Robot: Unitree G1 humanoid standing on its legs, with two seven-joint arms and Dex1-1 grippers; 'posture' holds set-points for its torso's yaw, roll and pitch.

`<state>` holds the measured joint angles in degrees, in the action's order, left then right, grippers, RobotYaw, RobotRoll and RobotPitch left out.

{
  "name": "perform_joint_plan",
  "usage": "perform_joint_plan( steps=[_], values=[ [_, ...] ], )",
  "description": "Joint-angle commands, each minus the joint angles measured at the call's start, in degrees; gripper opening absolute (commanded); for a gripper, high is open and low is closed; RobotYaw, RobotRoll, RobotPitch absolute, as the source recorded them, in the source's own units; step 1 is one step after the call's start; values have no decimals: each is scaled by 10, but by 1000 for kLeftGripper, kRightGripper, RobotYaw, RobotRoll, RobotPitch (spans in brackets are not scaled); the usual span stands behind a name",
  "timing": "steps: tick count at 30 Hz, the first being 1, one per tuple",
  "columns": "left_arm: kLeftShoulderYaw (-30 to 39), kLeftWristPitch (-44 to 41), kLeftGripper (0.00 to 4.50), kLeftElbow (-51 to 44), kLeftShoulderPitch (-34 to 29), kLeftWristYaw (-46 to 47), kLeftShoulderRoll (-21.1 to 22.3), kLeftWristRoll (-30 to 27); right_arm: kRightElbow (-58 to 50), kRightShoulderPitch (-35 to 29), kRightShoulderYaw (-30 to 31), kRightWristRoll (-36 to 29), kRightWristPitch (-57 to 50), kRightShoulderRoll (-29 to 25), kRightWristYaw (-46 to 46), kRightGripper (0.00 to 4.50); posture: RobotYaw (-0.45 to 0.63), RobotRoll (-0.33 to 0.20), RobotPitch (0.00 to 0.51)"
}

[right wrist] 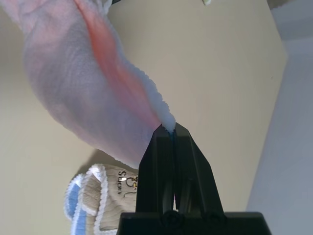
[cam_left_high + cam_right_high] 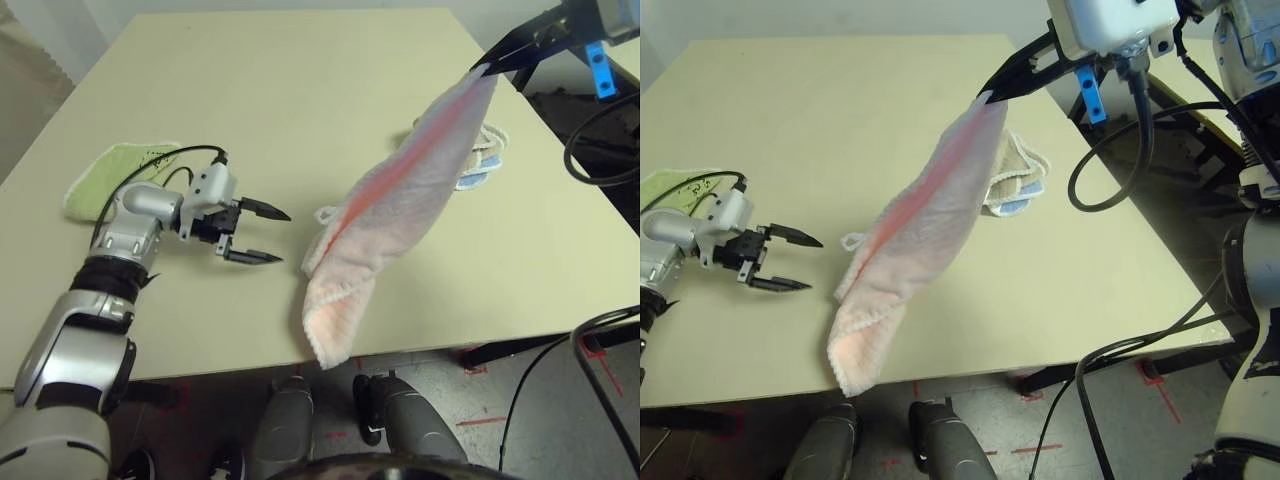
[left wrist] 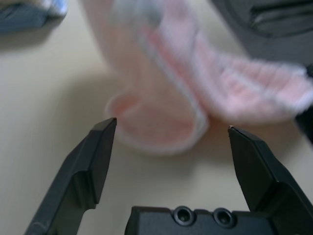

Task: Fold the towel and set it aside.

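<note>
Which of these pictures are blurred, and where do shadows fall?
Left wrist view: the towel is smeared by blur, while the left gripper fingers are sharp; a soft shadow lies on the table beside the cloth. Right wrist view: towel pile and the right gripper are fairly crisp. Left eye view: sharp overall, with faint shadows under the left gripper and the hanging towel.

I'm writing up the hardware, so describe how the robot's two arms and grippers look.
The left arm has silver shells with black ribbed joints and a thin black cable looping over the wrist. The left gripper has a white housing with two pointed black jaws. The right gripper has the same white housing, black jaws, a blue bracket and thick black cables.
</note>
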<state>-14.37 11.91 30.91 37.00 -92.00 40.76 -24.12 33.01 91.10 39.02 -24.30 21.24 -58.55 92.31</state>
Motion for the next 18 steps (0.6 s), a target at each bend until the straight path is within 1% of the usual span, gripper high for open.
perform_joint_plan(
  steps=[1,4,7,14,17,18],
  values=[
    [-3,3,4473,-3,-11,-3,-18,31,-6,-3,-16,9,2,-2,2,0,33,0,114],
    [-10,24,4473,13,-3,5,-43,67,-1,-3,-17,18,10,-4,2,0,27,0,113],
    [-23,52,4473,19,2,-3,-59,96,-1,-4,-20,18,10,-6,2,0,20,0,113],
    [-64,128,4473,52,25,-5,-71,146,-10,-10,-30,16,2,-9,2,0,3,0,115],
    [-75,144,3908,62,32,-5,-67,157,-16,-12,-33,15,-3,-11,2,0,-4,0,116],
    [-78,147,3614,65,33,-5,-66,160,-18,-13,-34,15,-4,-12,2,0,-4,0,115]
  ],
)
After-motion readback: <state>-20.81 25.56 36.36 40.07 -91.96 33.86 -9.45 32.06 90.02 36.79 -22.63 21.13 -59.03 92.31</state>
